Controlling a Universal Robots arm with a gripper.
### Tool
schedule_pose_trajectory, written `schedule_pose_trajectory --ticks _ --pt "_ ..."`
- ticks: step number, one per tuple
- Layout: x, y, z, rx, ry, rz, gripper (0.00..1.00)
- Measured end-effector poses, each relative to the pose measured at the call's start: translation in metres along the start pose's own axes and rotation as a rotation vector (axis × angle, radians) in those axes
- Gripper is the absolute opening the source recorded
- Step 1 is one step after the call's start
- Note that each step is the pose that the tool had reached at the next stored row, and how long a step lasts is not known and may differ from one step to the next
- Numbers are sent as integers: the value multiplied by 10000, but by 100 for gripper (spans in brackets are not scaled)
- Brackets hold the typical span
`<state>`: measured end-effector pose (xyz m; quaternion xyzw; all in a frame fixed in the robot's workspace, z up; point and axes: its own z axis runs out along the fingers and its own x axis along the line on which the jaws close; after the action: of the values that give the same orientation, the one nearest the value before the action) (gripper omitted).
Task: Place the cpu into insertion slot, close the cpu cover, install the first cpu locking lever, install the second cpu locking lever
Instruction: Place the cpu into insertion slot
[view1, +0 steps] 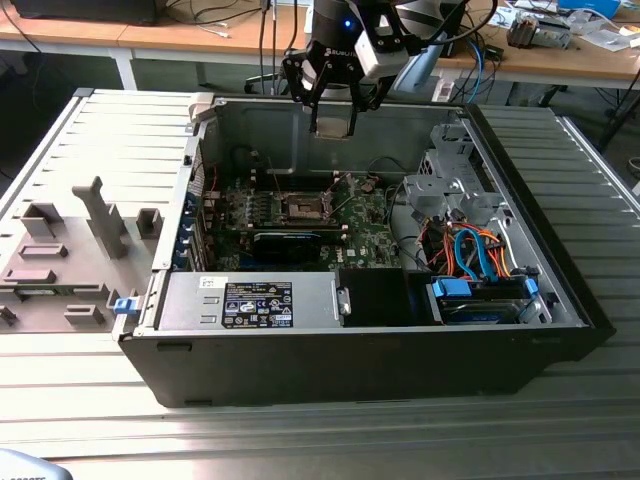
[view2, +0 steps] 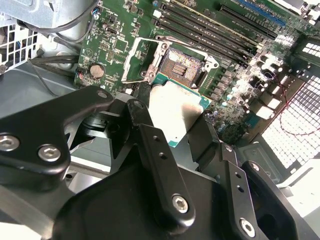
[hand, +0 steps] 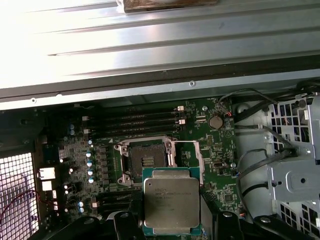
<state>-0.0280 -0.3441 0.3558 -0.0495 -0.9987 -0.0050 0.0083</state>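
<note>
In the exterior view the gripper (view1: 333, 128) hangs at upper middle of the frame, closed on the cpu (view1: 333, 118), above the insertion slot (view1: 303, 207) at centre; I judge the placing step is in hand, the chip unseated. In the second wrist view black fingers (view2: 155, 150) pinch the flat, dull silvery chip by opposite edges near the dark socket, whose thin shiny cpu cover (view2: 128, 62) stands swung open. In the first wrist view the chip looks roughly square to the socket, so seating likely calls for level, matched edges.

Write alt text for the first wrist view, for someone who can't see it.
A silvery cpu, held between black fingers, hangs above a green motherboard near the open, empty insertion slot.
</note>
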Motion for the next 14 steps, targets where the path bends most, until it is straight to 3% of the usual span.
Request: schedule_pose_trajectory --ticks 14 --pt "0 0 0 -2 -1 97 55"
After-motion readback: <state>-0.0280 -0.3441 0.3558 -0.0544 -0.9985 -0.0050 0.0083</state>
